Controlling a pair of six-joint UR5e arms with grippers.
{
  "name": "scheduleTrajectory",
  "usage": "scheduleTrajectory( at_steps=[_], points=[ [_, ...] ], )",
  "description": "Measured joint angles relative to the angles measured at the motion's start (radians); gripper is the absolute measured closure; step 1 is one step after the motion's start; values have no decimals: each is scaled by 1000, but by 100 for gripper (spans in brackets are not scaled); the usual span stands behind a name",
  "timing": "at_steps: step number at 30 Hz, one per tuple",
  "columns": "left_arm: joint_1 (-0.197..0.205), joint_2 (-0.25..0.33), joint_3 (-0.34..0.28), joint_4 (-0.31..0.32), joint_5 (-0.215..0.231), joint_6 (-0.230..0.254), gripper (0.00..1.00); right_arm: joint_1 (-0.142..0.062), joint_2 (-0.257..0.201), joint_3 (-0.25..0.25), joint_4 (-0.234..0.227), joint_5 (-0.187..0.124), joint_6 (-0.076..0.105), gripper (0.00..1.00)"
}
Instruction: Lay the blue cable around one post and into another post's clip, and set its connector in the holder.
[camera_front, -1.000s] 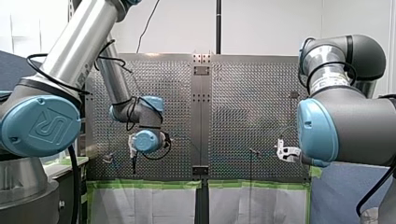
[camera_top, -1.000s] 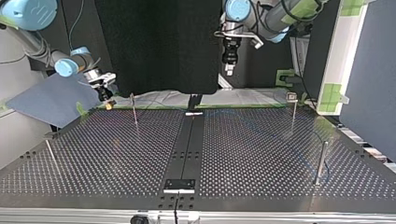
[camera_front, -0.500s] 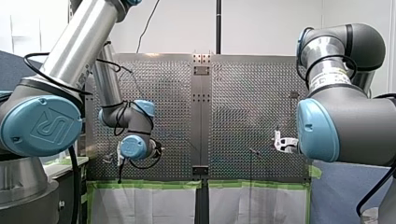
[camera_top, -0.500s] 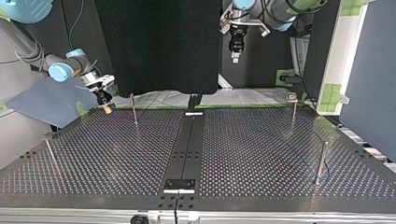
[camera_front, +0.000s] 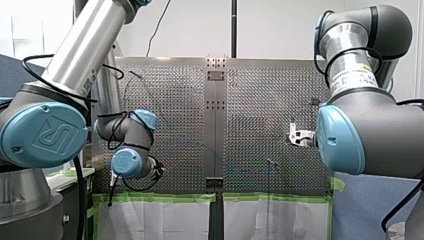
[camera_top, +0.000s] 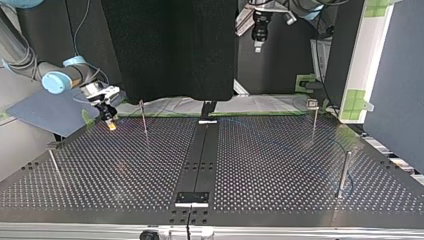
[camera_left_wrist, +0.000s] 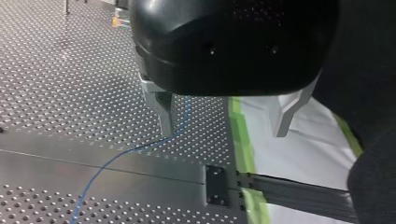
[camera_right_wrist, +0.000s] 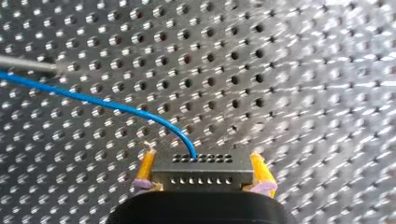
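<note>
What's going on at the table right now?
My right gripper, with yellow pads, is clamped on the black connector, with the blue cable trailing from it over the perforated table. My left gripper hangs open above a stretch of the cable, holding nothing. The connector is not yet set down.

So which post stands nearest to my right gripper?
The far post left of the top view's centre strip; my right gripper hangs beside it, the others stand farther off.
</note>
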Motion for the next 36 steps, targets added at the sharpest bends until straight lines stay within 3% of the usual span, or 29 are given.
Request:
scheduleTrajectory(
  at_steps=[7, 15, 27, 36],
  points=[
    [-1, 0, -44, 0, 1, 0, 0, 28, -57, 1, 44, 28, -2, 100],
    [-2, 0, -48, -1, 1, 0, 0, 53, -124, 36, 93, 91, -16, 100],
    [-3, 0, -48, 0, 6, 0, 0, 49, -227, 133, 83, 194, -16, 100],
    [-2, 0, -48, -2, 10, 0, 0, 45, -302, 148, 129, 269, -12, 100]
  ],
)
